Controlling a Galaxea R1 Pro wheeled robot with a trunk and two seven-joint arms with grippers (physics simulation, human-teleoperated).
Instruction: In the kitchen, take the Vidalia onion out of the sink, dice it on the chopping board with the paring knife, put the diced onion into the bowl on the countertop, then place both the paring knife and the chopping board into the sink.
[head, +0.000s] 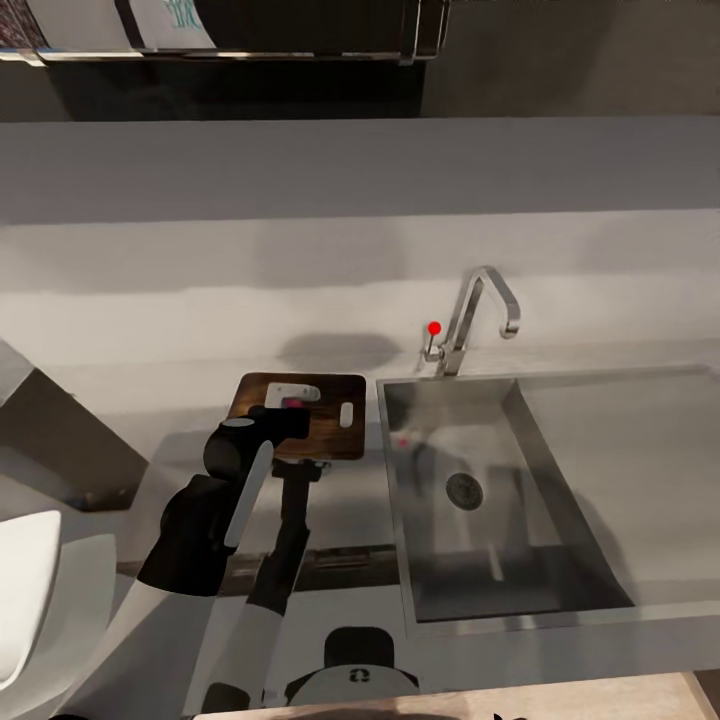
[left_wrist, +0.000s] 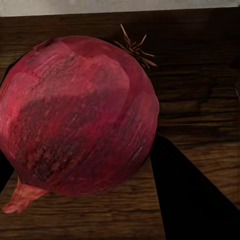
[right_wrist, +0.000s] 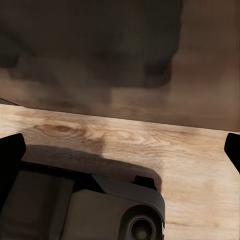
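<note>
The Vidalia onion (left_wrist: 80, 112), dark pinkish-red with a dry root tuft, sits just over the dark brown chopping board (left_wrist: 200, 100). My left gripper (left_wrist: 85, 170) is shut on it, a black finger (left_wrist: 192, 200) pressing one side. From the head, that gripper (head: 290, 410) is over the chopping board (head: 335, 440) on the countertop (head: 340, 510), left of the sink (head: 560, 540); a pink bit of the onion (head: 296, 403) shows. The paring knife's white handle (head: 305, 392) lies on the board beside it. My right gripper (right_wrist: 120, 150) is open, pointing at wood floor. I cannot make out the bowl.
The chrome tap (head: 480, 310) and red-knobbed lever (head: 434, 328) stand behind the basin, whose drain (head: 464, 489) is bare. A drainboard (head: 640, 470) lies to the right. A white rounded shape (head: 25, 590) sits at the lower left edge. Part of the robot's base (right_wrist: 90, 210) is under the right gripper.
</note>
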